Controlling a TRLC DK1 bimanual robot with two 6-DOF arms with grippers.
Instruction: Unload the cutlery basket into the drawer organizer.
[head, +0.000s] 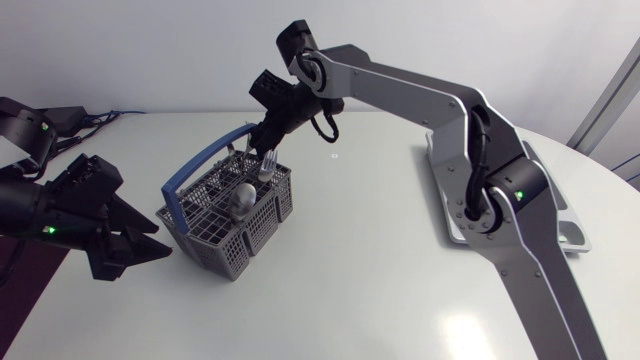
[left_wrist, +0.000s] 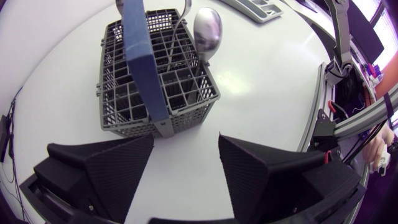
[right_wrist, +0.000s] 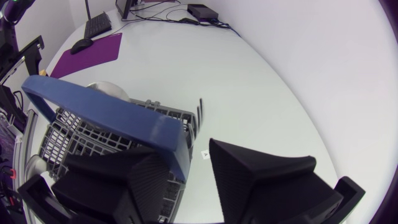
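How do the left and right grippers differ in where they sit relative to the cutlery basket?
The left gripper hangs above the table beside the basket, facing its end wall; the right gripper hangs over the basket, close to the fork. Both grippers point down at a slant, the right gripper more tilted. Both are open, holding nothing.

White table under soft, even light.
The matte white tabletop (head: 380, 250) has a curved far edge. A pale patch of glare (head: 466, 330) lies on it toward the near side, faint grey shadows spread across its middle, and a small sticker (head: 334, 156) sits flat toward the far side.
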